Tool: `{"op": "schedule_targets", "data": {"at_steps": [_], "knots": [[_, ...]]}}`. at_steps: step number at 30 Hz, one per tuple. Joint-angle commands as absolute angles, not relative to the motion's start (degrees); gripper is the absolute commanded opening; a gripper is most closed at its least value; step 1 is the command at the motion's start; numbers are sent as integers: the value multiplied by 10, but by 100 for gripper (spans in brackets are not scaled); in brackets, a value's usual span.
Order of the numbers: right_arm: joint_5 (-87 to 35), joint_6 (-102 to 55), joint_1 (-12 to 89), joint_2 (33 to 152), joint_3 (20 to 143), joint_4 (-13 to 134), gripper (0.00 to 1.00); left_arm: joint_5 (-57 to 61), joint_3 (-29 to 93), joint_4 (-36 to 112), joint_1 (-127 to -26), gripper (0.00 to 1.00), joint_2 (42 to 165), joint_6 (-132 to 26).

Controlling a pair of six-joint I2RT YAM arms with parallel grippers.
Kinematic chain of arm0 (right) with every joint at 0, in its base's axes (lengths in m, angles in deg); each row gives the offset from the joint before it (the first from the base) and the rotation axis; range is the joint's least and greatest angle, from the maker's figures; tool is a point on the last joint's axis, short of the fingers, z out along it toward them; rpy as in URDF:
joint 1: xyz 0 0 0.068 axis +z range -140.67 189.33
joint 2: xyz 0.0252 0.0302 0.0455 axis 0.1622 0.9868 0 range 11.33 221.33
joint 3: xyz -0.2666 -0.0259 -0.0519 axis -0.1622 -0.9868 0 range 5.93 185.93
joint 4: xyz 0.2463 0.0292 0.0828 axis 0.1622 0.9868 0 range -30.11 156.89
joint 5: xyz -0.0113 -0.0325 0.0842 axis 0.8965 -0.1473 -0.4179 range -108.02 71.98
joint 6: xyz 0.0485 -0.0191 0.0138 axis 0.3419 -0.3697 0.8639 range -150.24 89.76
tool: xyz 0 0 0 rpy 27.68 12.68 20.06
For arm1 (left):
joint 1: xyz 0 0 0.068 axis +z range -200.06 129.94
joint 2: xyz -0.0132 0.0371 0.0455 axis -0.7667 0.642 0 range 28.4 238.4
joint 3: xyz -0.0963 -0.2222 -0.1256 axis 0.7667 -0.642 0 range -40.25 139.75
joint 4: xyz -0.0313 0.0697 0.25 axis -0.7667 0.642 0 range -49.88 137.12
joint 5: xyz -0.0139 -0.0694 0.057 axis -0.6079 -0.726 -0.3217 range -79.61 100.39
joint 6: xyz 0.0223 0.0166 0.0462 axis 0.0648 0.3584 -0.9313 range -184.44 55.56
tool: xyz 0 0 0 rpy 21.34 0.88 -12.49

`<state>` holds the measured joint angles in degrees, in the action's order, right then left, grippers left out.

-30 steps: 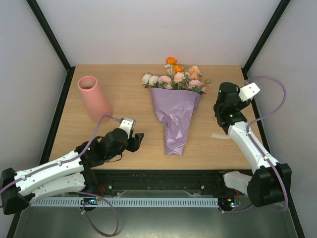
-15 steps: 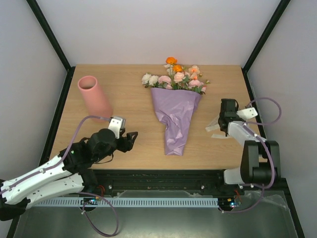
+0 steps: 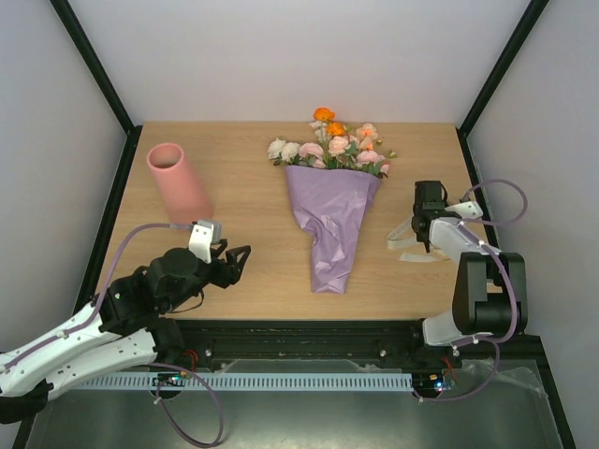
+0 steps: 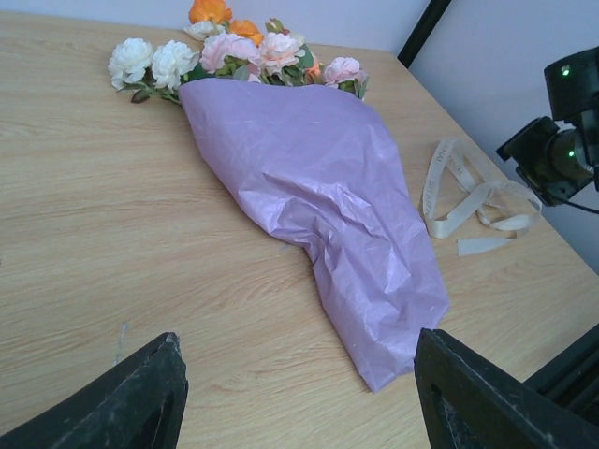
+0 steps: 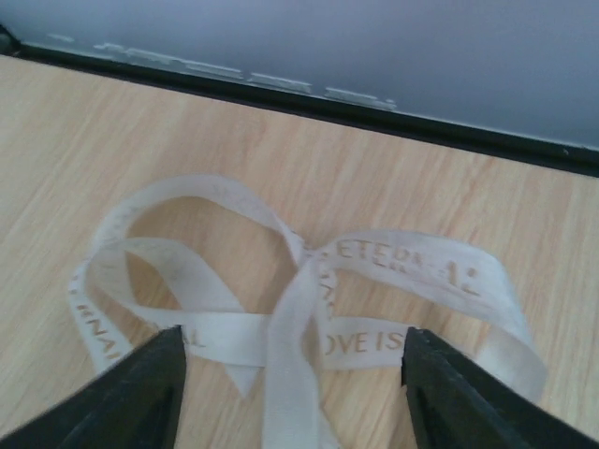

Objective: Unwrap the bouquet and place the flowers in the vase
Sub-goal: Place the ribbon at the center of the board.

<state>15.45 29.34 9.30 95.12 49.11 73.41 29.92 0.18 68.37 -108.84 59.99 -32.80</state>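
bouquet (image 3: 332,220) lies ahead of left hand (image 3: 236,259)

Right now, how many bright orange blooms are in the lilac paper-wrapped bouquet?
2. One bright orange bloom is at the far tip of the bunch. The second orange bloom is just nearer, right of it. Others may be hidden among the pink and cream flowers.
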Motion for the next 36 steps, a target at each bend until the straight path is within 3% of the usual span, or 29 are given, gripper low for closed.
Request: {"op": "schedule_targets", "data": {"at_steps": [1,5,11,16,19,24,26,36], "knots": [[121,281,93,935,522,783,67,304,-8,682,-1087,100,600,-333],[42,215,103,900,506,739,76,304,-9,681,-1086,100,600,-333],[-264,94,136,835,437,595,73,307,-9,680,-1086,99,603,-332],[-395,131,175,826,394,499,69,309,-10,681,-1087,100,606,-333],[-430,137,193,835,382,474,65,311,-10,682,-1087,100,607,-331],[-477,147,212,846,350,416,45,319,-10,683,-1087,99,611,-330],[-472,139,216,850,346,418,42,321,-10,684,-1087,100,614,-330],[-462,120,218,864,330,422,39,330,-8,688,-1087,100,625,-326]]}}
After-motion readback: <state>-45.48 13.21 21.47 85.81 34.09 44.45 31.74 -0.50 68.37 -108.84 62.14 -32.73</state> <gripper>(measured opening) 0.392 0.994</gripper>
